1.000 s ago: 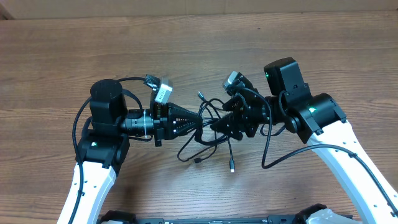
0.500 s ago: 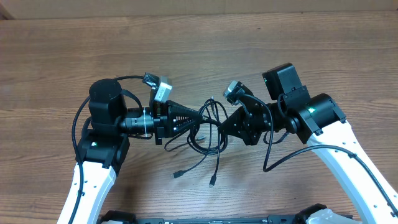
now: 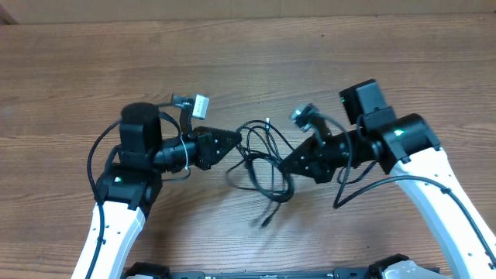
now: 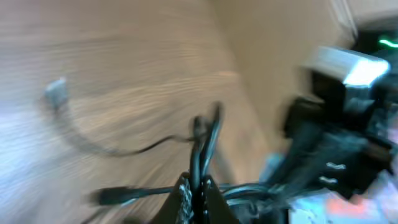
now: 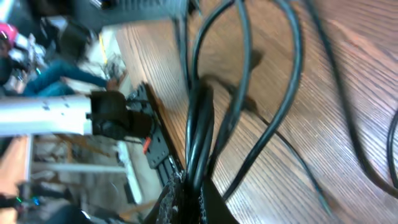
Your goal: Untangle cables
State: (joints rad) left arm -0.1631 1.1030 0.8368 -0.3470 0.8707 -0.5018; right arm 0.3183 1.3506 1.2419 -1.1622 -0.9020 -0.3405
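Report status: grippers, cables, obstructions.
Left gripper shut on cables. Right gripper shut on cables. Loops tangled between them, one loose end trailing below. Nothing in the way.

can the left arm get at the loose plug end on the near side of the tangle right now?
Probably not yet. The left arm has its jaws shut on the cables, so they're occupied. Nothing else seems to block the blurred plug end; the way looks free once it lets go.
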